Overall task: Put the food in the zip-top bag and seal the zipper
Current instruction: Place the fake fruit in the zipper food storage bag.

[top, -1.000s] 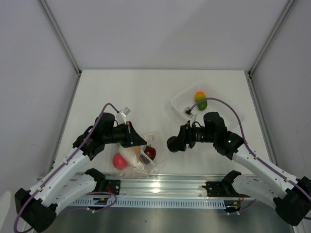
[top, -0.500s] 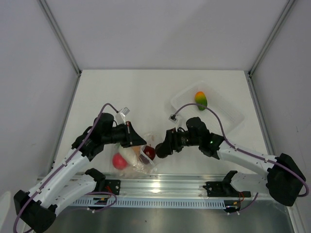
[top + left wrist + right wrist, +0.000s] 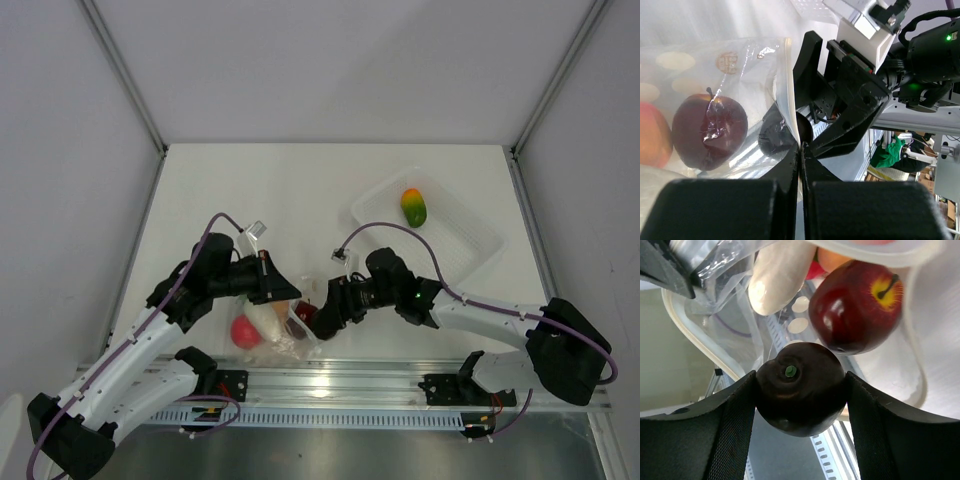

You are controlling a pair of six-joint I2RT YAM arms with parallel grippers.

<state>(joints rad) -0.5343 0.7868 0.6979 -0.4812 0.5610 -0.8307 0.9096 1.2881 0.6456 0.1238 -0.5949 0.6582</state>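
Observation:
The clear zip-top bag (image 3: 283,338) lies at the near edge with its mouth facing right. My left gripper (image 3: 291,293) is shut on the bag's upper mouth edge (image 3: 788,95) and holds it up. Inside the bag are a red apple (image 3: 245,332), a white radish (image 3: 777,277), a peach (image 3: 832,257) and a dark red apple (image 3: 709,131). My right gripper (image 3: 314,318) is shut on a dark purple piece (image 3: 801,388) at the bag's mouth, next to the dark red apple (image 3: 856,306). The orange-green mango (image 3: 413,207) lies in the tray. No green piece shows.
The rigid clear tray (image 3: 455,245) stands at the back right. The metal rail (image 3: 330,385) with both arm bases runs along the near edge. White walls close off the left, right and back of the table.
My right gripper has moved left from near the tray to the bag's mouth, carrying the dark purple piece. The left gripper and the bag have stayed put.

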